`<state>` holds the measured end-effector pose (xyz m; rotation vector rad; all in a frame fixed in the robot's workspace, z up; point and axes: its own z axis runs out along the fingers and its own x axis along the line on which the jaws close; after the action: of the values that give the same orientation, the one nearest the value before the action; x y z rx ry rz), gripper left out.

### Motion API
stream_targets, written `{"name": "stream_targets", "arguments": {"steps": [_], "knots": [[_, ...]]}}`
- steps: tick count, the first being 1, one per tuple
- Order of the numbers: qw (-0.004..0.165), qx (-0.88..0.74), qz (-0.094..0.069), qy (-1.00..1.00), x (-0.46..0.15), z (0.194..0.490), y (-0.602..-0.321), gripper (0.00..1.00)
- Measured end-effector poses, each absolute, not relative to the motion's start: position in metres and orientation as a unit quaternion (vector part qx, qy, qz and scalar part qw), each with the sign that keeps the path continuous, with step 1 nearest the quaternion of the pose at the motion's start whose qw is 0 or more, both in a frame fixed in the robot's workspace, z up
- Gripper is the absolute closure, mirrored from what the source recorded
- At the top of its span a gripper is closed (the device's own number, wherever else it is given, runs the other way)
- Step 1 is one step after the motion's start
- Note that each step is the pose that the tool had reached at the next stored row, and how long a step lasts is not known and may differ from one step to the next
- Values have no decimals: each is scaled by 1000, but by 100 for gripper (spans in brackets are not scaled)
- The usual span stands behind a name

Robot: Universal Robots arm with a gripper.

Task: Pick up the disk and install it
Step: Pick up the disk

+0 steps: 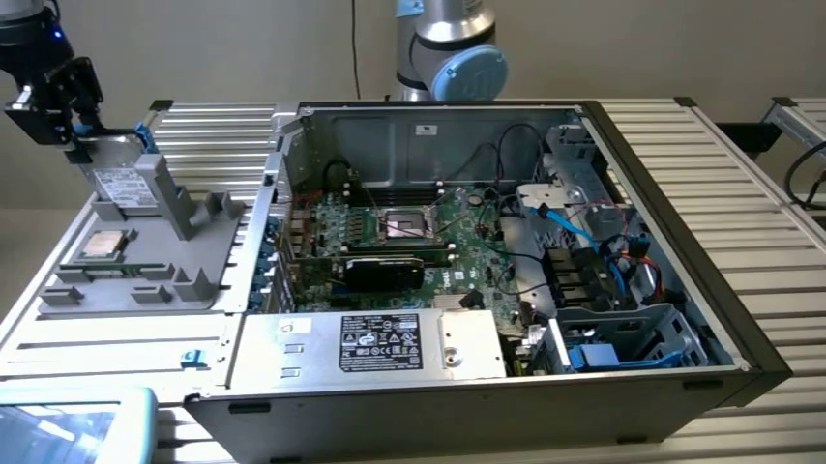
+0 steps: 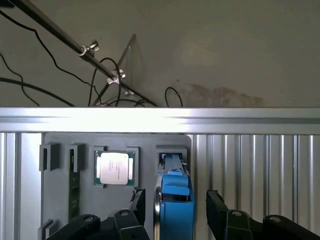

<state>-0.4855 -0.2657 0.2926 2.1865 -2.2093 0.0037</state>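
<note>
Grey-silver hard disk in its bright blue plastic carrier (image 2: 176,210) stands on edge in a slot of the grey plastic holder tray (image 1: 142,280), near the square silver processor chip (image 2: 114,168). Black gripper (image 2: 175,196) hangs at its top. The fingers (image 2: 216,212) are spread wide either side, with clear gaps.

Judged rigid, fairly heavy and shock-sensitive; the smooth carrier may slip. Best hold: across the blue flanks.

Ribbed aluminium table (image 1: 722,164); open black computer case (image 1: 413,145) right beside the tray; plain beige wall.

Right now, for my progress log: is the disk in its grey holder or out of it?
In. The disk stands on edge in the grey holder; the open gripper straddles it.
</note>
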Motion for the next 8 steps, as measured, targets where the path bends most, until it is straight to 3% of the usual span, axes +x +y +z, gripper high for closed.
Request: {"name": "stream_targets", "arguments": {"steps": [8], "knots": [[11, 703, -4, -711, -486, 281, -266, 40]]}}
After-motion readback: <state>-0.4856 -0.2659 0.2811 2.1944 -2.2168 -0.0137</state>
